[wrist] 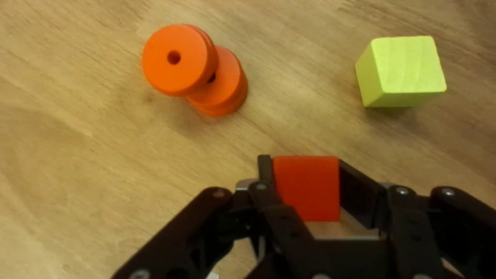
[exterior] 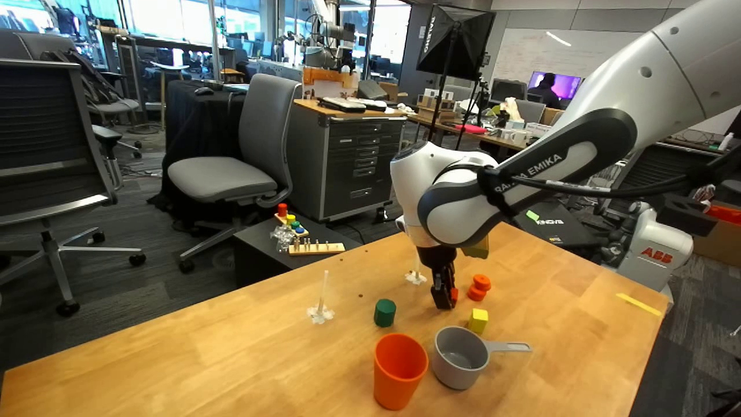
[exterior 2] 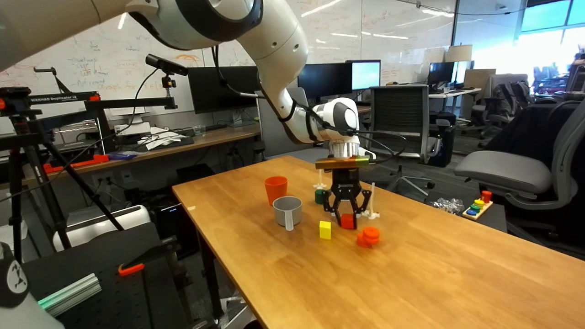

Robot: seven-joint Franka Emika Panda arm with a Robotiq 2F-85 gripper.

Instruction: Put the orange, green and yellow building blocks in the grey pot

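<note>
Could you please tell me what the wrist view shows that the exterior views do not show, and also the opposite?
Only the wrist view: the hole in the upper orange disc, clear enough to make out.
Only the exterior views: the grey pot, the orange cup and the green block.
Shared: the yellow block, both orange discs, and the gripper closed on a red-orange block.

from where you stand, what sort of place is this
Probably a robotics lab: an ABB-marked robot, a softbox light and a whiteboard with handwriting suggest it.
</note>
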